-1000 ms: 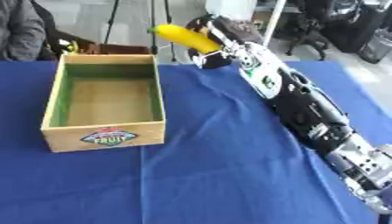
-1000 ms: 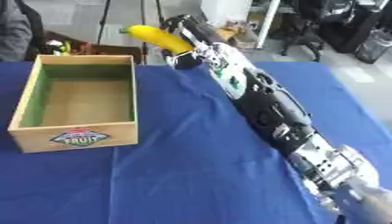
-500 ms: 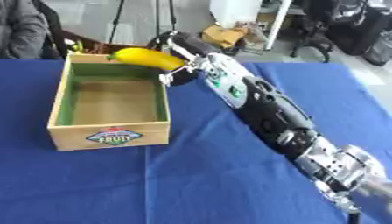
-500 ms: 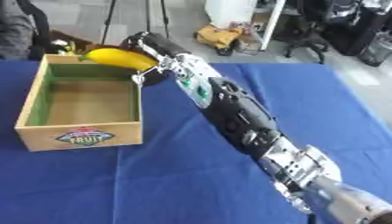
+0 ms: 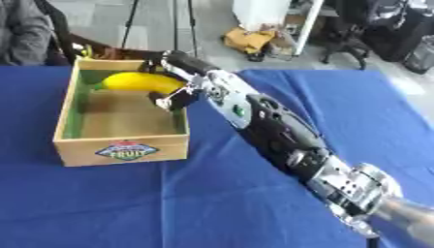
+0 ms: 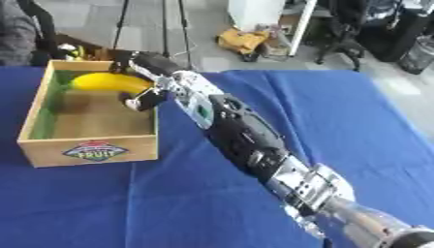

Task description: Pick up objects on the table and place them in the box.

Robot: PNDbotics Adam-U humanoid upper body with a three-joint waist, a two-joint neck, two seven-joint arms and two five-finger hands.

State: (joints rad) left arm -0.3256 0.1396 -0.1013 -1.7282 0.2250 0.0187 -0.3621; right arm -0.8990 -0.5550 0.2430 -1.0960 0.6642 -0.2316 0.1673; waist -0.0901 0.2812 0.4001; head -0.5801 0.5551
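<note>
Lowering the banana (image 5: pixel 140 81) into the wooden box (image 5: pixel 123 151) with the right hand (image 5: pixel 176 95).

From the near right, the right arm stretches across the blue tablecloth (image 5: pixel 178 208) to the box's far right corner, where its fingers are curled round the banana's right end. The fruit lies lengthwise over the far part of the green-lined inside, and I cannot tell whether it already rests on the floor or hangs just above it. This looks like the placing step, nearly done. Next the fingers should spread to let the banana settle, then the hand should lift up and back to the right, clear of the box's right wall, so the box is not dragged along. No left hand shows in either view.
</note>
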